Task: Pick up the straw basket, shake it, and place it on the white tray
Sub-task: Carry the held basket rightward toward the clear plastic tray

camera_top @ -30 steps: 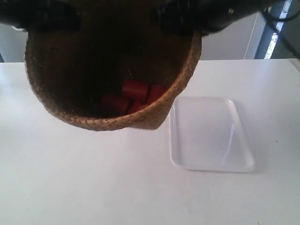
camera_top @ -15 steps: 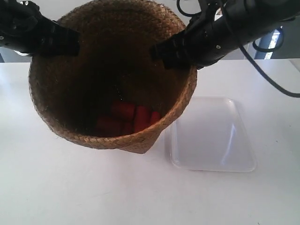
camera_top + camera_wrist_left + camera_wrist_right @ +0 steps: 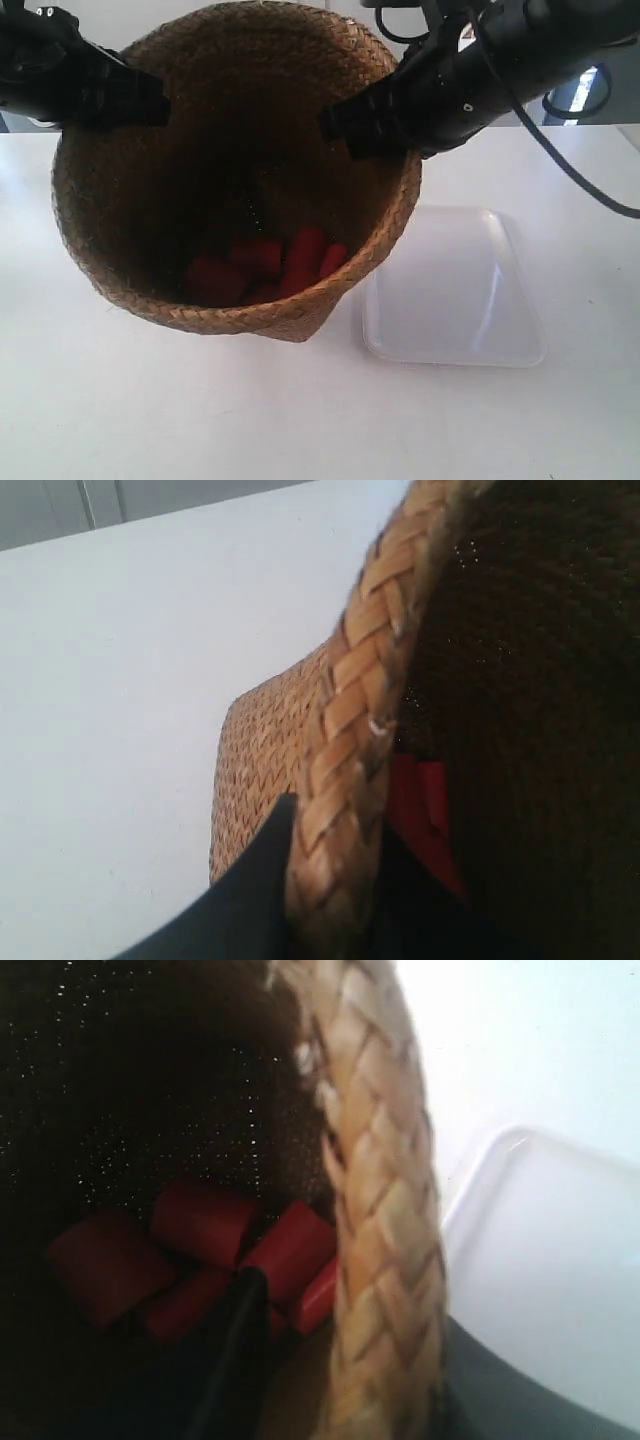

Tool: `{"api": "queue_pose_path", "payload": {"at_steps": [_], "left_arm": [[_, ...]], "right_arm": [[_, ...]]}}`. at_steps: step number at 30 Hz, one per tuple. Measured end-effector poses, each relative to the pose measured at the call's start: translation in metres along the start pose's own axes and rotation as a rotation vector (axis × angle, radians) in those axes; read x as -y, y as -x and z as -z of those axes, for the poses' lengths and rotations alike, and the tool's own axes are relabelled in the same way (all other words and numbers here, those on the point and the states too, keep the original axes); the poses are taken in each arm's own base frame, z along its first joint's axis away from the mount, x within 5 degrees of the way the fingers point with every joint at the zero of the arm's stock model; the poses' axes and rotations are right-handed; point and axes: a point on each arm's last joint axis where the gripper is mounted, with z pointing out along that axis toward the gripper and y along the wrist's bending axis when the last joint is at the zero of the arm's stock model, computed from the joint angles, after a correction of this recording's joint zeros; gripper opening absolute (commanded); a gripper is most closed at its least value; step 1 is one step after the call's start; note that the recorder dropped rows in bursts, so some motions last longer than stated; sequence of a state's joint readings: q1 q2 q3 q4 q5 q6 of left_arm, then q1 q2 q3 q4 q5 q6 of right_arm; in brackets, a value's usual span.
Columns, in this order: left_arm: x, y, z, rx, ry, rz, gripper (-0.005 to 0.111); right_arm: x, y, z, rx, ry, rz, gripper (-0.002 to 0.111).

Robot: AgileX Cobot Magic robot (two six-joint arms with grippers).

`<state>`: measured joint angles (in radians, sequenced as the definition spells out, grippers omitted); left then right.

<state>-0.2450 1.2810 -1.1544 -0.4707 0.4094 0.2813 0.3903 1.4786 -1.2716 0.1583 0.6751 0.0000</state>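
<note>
The straw basket (image 3: 200, 150) hangs between both arms, its mouth tipped toward the exterior camera and its base just left of the white tray (image 3: 455, 290). Red blocks (image 3: 265, 265) lie loose in its bottom. My left gripper (image 3: 335, 850) is shut on the braided rim (image 3: 365, 710), one finger outside and one inside. It is the arm at the exterior view's left (image 3: 150, 100). On the opposite rim (image 3: 385, 1210), the side by the tray (image 3: 560, 1280), my right gripper (image 3: 370, 1340) is shut the same way. In the exterior view it shows at the right (image 3: 345, 125).
A white table (image 3: 150, 400) carries the tray. Black cables (image 3: 580, 170) trail from the arm at the exterior view's right, above the table's far right part. A wall and a window frame (image 3: 590, 90) stand behind the table.
The basket has come down from close under the camera and away from it, so both arms now show. The red blocks inside have shifted and spread along the bottom.
</note>
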Motion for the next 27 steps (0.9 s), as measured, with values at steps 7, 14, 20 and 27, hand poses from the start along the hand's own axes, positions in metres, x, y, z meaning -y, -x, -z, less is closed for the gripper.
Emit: {"api": "queue_pose_path", "payload": {"at_steps": [7, 14, 20, 27], "left_arm": [[-0.002, 0.002, -0.002, 0.023, 0.012, -0.013, 0.0], [0.019, 0.031, 0.046, 0.157, -0.025, -0.114, 0.0], [0.014, 0.018, 0.034, 0.189, -0.008, -0.051, 0.0], [0.008, -0.001, 0.013, 0.047, -0.019, -0.055, 0.0]], "right_arm": [[0.0, 0.004, 0.0, 0.047, -0.001, 0.002, 0.0], [-0.015, 0.031, 0.067, 0.213, 0.068, 0.08, 0.0], [-0.008, 0.02, 0.05, 0.22, 0.032, 0.036, 0.0], [-0.006, -0.001, 0.013, 0.038, 0.035, 0.022, 0.0]]}}
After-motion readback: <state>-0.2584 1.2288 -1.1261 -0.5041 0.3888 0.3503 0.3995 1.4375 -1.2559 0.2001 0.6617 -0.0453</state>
